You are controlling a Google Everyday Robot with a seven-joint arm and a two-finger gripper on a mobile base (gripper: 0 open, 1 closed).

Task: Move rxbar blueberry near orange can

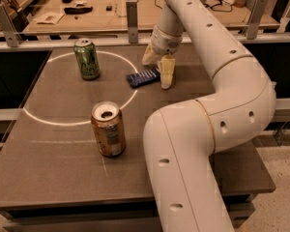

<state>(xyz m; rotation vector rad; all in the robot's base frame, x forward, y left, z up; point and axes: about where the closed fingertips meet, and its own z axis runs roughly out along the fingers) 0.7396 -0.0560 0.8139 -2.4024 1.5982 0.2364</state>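
- The robot's cream-white two-finger gripper (156,73) is lowered to the far middle of the table, at the end of the long jointed white arm (217,105) that fills the right side of the view.
- Its two pale fingers (166,74) are spread apart. One reaches the table surface just right of the snack bar, and the other slants down behind the bar.
- The flat, dark navy-blue rectangular rxbar blueberry wrapper (141,77) lies flat on the table with its right end in the gap between the fingers. Whether either finger touches it cannot be told.
- The bar rests right at the right-hand edge of a thin white circle (48,122) marked on the tabletop.
- The orange-gold metallic can with a silver open top (108,129) stands upright nearer the camera, just outside the near arc of the circle, well apart from the bar.
- A green drink can (87,58) stands upright near the middle of the circle, apart from both the bar and the orange can.
- All of these sit on a dark grey-brown flat table (43,173).
- Behind the table runs a metal rail (63,43), with a light wooden workbench (111,18) beyond it holding small dark items.
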